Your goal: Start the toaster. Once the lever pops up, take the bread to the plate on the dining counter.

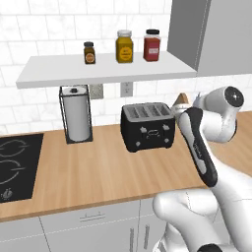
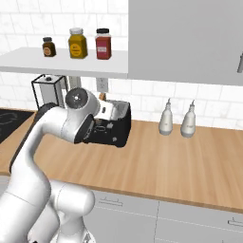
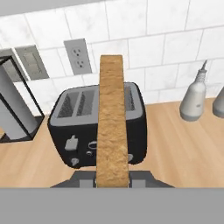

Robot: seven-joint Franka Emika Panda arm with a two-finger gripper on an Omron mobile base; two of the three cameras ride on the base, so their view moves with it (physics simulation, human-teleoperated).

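Observation:
The black toaster (image 1: 147,125) (image 2: 113,128) (image 3: 78,127) stands on the wood counter against the tiled wall. My gripper (image 3: 113,178) is shut on the bread (image 3: 112,127), a tan slice seen edge-on that hangs above and in front of the toaster's slots. From the left base view a corner of the bread (image 1: 181,97) peeks out behind my forearm, just right of the toaster's top. The toaster's lever (image 3: 72,142) sits on its front left. The plate and the dining counter are out of view.
A paper towel holder (image 1: 76,115) stands left of the toaster, with a black hob (image 1: 15,167) beyond it. Three jars sit on the shelf (image 1: 106,69) above. Two white bottles (image 2: 166,118) stand to the right. An upper cabinet (image 2: 185,38) hangs overhead.

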